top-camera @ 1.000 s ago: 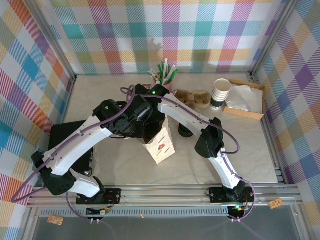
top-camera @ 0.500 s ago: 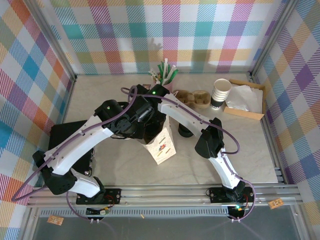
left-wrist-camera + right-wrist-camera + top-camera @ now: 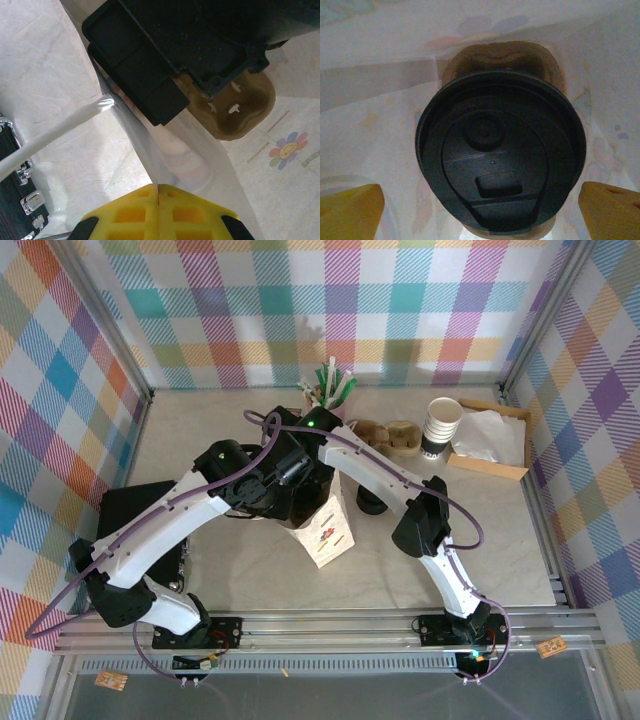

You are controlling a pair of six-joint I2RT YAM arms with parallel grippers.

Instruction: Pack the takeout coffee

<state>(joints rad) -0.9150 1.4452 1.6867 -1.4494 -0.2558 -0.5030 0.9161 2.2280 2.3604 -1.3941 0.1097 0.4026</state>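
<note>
takeout coffee (image 3: 500,165) | centred below right gripper (image 3: 481,212) (jaws wide, not touching)

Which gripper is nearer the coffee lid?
Right. The right gripper, open, straddles the coffee lid inside the bag; the left gripper pinches the bag rim.

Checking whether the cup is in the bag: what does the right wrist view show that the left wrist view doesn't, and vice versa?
Right wrist: the coffee's black lid from above, with the right gripper open wide either side of it. Left wrist: the left gripper shut on the rim of the bag, a flower print and a black latched case. Both: the white bag and the brown carrier.
</note>
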